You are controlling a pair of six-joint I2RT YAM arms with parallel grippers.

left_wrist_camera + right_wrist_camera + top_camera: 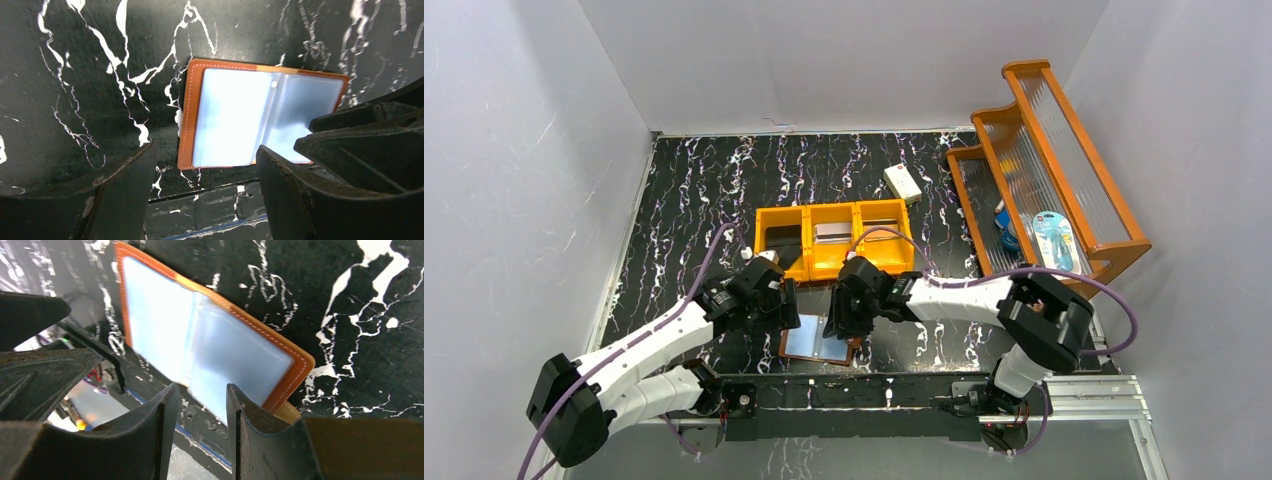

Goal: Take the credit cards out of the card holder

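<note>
Top external: black marbled table (694,190), wooden slatted rack (1064,150) at the far right, and an orange three-compartment tray (824,268) mid-table. Both arms converge just in front of the tray, near the table's front edge. Left gripper (784,305): in left wrist the jaws are wide apart with nothing between them, hovering over the left half of the card holder (235,115), no contact visible. Right gripper (839,320): in right wrist the jaws show only a narrow gap and nothing pinched; they sit at the holder's near edge, can't tell if they touch it. Card holder (822,340) lies open flat on the table between the two grippers, pale blue inner faces up and brown stitched border showing; no card visible in its sleeves. Credit cards: a black card (782,238) sits in the tray's left compartment, a silver-grey card (831,233) in the middle one, another (879,228) in the right one. Cream-white box (902,183) is beyond the tray, apart from it.
</note>
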